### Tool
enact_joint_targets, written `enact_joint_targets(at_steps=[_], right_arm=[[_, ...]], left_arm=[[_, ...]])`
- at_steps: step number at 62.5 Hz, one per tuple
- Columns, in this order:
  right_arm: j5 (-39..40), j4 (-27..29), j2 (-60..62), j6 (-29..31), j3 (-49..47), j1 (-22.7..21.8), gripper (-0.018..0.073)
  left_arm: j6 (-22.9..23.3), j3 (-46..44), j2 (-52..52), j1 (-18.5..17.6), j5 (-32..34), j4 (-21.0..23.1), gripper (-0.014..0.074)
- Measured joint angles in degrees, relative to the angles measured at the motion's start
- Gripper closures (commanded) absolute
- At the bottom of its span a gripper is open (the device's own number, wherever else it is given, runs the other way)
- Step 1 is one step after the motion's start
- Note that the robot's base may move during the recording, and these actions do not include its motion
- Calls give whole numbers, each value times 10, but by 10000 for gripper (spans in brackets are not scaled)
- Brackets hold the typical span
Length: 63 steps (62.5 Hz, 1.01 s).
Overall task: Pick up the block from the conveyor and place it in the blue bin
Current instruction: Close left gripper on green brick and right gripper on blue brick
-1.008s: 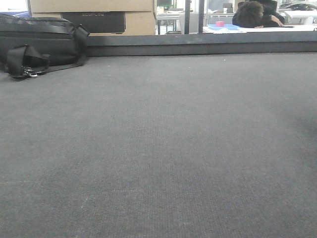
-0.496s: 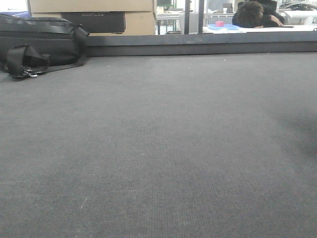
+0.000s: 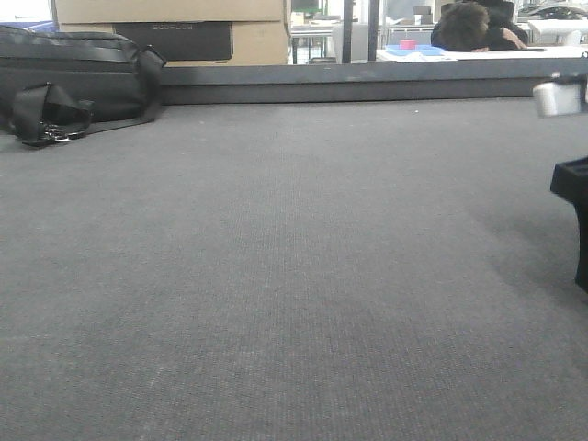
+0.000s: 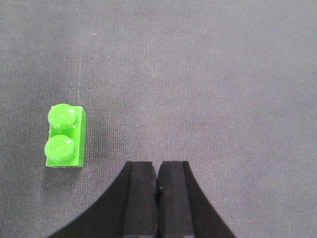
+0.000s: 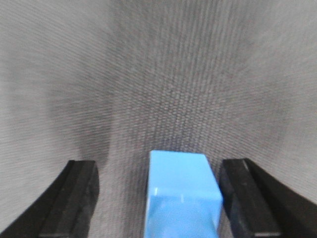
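The conveyor [image 3: 294, 276] is a wide dark grey woven belt with a dark rail [image 3: 367, 87] along its far edge. In the right wrist view my right gripper [image 5: 158, 168] is open around a light blue block [image 5: 181, 193] on the belt. The block lies close to the right finger [image 5: 237, 193] and well clear of the left one. A green two-stud block [image 4: 65, 137] lies on the belt left of my left gripper [image 4: 158, 168], which is shut and empty. The blue bin is out of view.
A black bag [image 3: 73, 78] with a strap lies at the belt's far left, in front of cardboard boxes [image 3: 175, 28]. A dark arm part [image 3: 574, 207] and a silver piece [image 3: 556, 96] show at the right edge. Behind the rail a person [image 3: 473, 26] leans over a table.
A dark arm part and a silver piece have come into the front view at the right edge, where only a faint shadow lay before. The belt and bag look the same.
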<state>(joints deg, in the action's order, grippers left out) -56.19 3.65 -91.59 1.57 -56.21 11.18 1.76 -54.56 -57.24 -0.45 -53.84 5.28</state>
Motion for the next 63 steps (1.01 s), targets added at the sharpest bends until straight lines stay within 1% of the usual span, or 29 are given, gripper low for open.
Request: enact_joint_targets(at_steps=[15,19,22,28,31,37,38,44,50,54,63], right_arm=[[-1,0,-5,-28,0,0,168],[-2,0,-5,-30,0,0,190],[-7,0,-5,-31,0,0,237],[-15,-11,-5,-31,0,0,384],[-22,-17,-5,-31,0,0,505],[-30,-24,-5,-32,0,0,706],[-31,-24,-5,-32,0,0,726],[-42,-27,-3,-32,-2,0,722],[-52,-27,12,-32,-9,0,721],[-54,-25,28,-32,-15,0,721],[-53,-22,77,-32,-30,0,721]], left_arm=[[0,0,0,0,0,0,708],[0,0,0,0,-1,0,708],[0,0,0,0,-1,0,708],[0,0,0,0,-1,0,708],[0,0,0,0,-1,0,708],[4,0,0,0,-1,0,708],[6,0,0,0,-1,0,708],[15,-10,-8,5,-24,0,708],[17,-35,-30,19,-73,2,708],[5,-52,-56,33,-99,2,708],[-49,-93,-123,71,-132,2,708]])
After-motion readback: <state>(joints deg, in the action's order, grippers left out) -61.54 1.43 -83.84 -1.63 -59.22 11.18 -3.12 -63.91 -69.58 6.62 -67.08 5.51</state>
